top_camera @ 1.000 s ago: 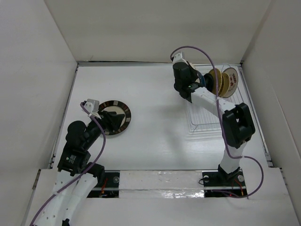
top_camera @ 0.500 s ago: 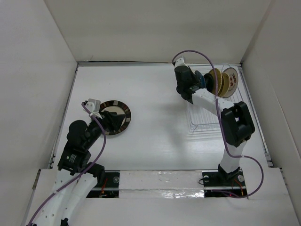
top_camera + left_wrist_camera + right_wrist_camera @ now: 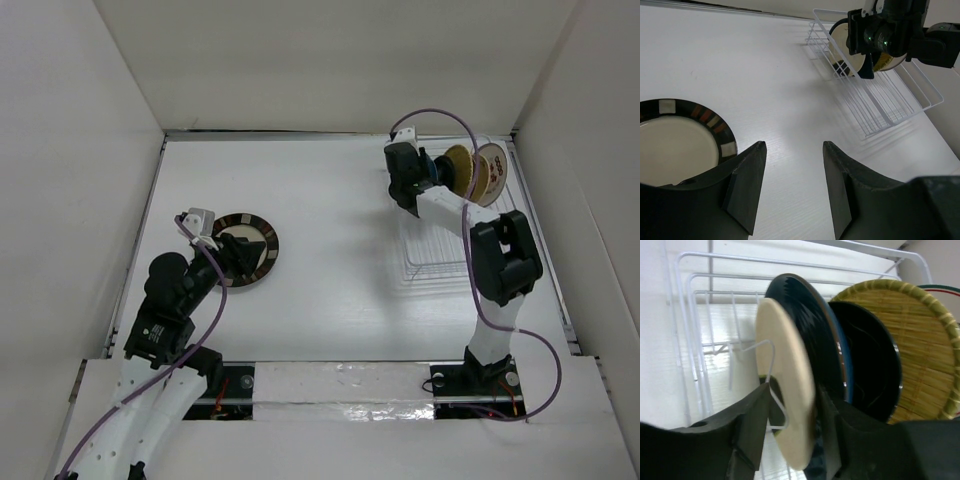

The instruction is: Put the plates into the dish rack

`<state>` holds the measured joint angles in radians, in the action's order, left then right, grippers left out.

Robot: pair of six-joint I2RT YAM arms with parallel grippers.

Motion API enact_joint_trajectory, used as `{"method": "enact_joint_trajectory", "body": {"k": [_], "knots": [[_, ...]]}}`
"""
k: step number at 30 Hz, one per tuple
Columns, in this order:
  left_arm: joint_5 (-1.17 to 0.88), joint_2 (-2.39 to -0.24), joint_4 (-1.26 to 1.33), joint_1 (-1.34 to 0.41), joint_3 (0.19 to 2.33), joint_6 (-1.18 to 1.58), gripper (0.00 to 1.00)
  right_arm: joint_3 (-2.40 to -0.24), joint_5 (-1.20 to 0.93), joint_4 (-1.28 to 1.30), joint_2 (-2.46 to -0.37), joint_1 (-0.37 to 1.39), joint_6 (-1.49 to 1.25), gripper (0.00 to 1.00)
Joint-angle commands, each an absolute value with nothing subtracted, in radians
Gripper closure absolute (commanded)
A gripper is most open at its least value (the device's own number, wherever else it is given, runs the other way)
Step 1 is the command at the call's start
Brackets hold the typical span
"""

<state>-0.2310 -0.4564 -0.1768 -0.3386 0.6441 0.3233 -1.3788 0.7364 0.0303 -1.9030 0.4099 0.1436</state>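
Note:
A brown-rimmed cream plate (image 3: 268,240) (image 3: 675,145) lies flat on the table at the left. My left gripper (image 3: 240,258) (image 3: 794,145) hovers open over its right edge, holding nothing. At the back right the white dish rack (image 3: 440,262) (image 3: 690,340) holds several plates on edge: a cream one (image 3: 785,370), a dark blue-edged one (image 3: 810,325), a dark one (image 3: 870,365), a yellow woven-look one (image 3: 920,355) (image 3: 462,168) and a white one with red characters (image 3: 492,175). My right gripper (image 3: 425,178) (image 3: 794,390) straddles the cream plate, open, with a gap and a rack tine on its left side.
White walls enclose the table on three sides. In the left wrist view the right arm (image 3: 890,32) hangs over the rack's far end, and the rack's near half (image 3: 890,105) shows bare wire. Bare tabletop lies between the flat plate and the rack.
The right jaws have opened off the cream plate, which now stands in the rack, and the right gripper has moved down. The left arm has barely moved.

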Motion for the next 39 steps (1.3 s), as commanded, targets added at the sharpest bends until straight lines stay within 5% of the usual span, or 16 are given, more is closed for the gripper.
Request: {"method": "enact_joint_trajectory", "body": {"k": [1, 3, 11, 13, 14, 16, 20, 22, 23, 26, 31, 39], "knots": [[-0.221, -0.468, -0.146, -0.342, 0.675, 0.328, 0.54, -1.401, 0.71, 0.029, -1.835, 0.407, 0.002, 0.47], [-0.219, -0.472, -0.146, -0.342, 0.676, 0.325, 0.54, -1.394, 0.707, 0.017, -1.777, 0.407, -0.029, 0.37], [-0.167, -0.477, -0.153, -0.342, 0.686, 0.319, 0.58, -1.358, 0.507, 0.011, -1.557, 0.491, -0.067, 0.36], [-0.153, -0.466, -0.152, -0.342, 0.69, 0.319, 0.61, -1.353, 0.427, 0.011, -1.536, 0.532, -0.106, 0.46], [-0.141, -0.462, -0.147, -0.342, 0.692, 0.321, 0.64, -1.348, 0.326, 0.011, -1.537, 0.561, -0.154, 0.73], [-0.129, -0.451, -0.144, -0.342, 0.693, 0.316, 0.69, -1.329, 0.22, -0.032, -1.549, 0.599, -0.199, 1.0], [-0.089, -0.434, -0.144, -0.342, 0.698, 0.307, 0.8, -1.299, 0.013, -0.132, -1.675, 0.715, -0.31, 1.0], [-0.075, -0.428, -0.153, -0.342, 0.701, 0.301, 0.81, -1.325, -0.036, -0.169, -1.748, 0.75, -0.372, 0.82], [-0.068, -0.426, -0.155, -0.342, 0.703, 0.299, 0.82, -1.347, -0.066, -0.167, -1.791, 0.774, -0.394, 0.61], [-0.069, -0.422, -0.158, -0.342, 0.698, 0.299, 0.82, -1.417, -0.074, -0.169, -1.932, 0.796, -0.466, 0.19], [-0.087, -0.42, -0.161, -0.342, 0.692, 0.304, 0.82, -1.5, -0.139, -0.205, -2.123, 0.785, -0.566, 0.14], [-0.103, -0.42, -0.156, -0.342, 0.693, 0.302, 0.82, -1.569, -0.371, -0.333, -2.315, 0.795, -0.713, 0.21]]}}
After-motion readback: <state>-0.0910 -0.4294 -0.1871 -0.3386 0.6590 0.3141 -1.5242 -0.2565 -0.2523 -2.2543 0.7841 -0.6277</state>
